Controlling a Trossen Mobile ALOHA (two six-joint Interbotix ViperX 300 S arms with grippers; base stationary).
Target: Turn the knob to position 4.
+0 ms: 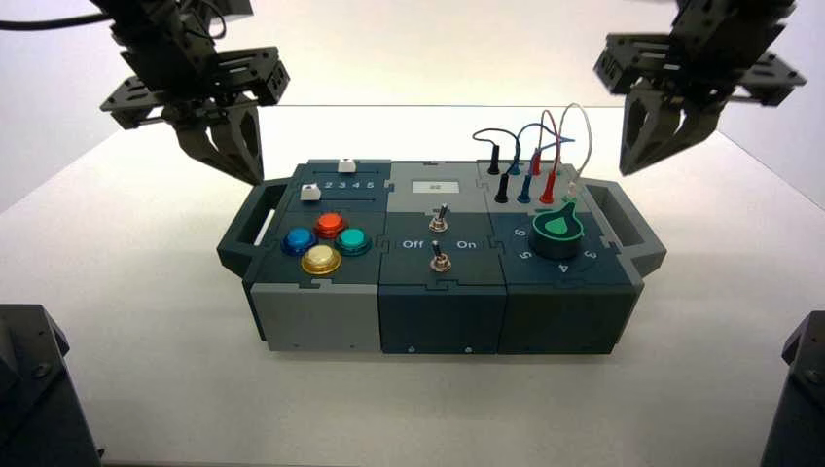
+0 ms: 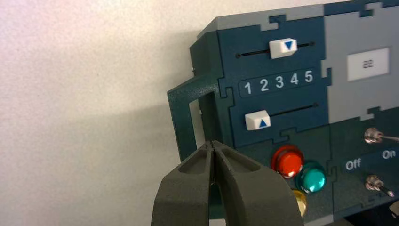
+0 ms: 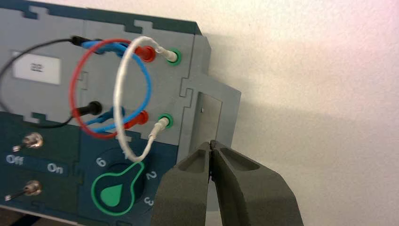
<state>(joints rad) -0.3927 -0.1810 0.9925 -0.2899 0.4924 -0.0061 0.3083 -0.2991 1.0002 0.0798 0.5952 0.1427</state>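
From where I stand, the turning hasn't begun: this looks like the approach. The right gripper (image 3: 211,144) hangs over the box's right-hand handle (image 1: 627,229), its fingers together with nothing between them. Down and to the left of that hand, apart from it, sits the round black knob with a bright green teardrop-shaped pointer (image 1: 556,233). The pointer's narrow end aims near the small white 2 (image 3: 151,175), so it isn't on the small white numeral 4 (image 1: 563,268) of the curved arc.

I'd say the right hand must next open, move left above the knob, come down around its pointer and turn it past 2 and 3 to 4. The looping white wire (image 3: 120,94) beside the knob could snag on the way. The left gripper (image 2: 211,144) waits, closed, by the left-hand handle.
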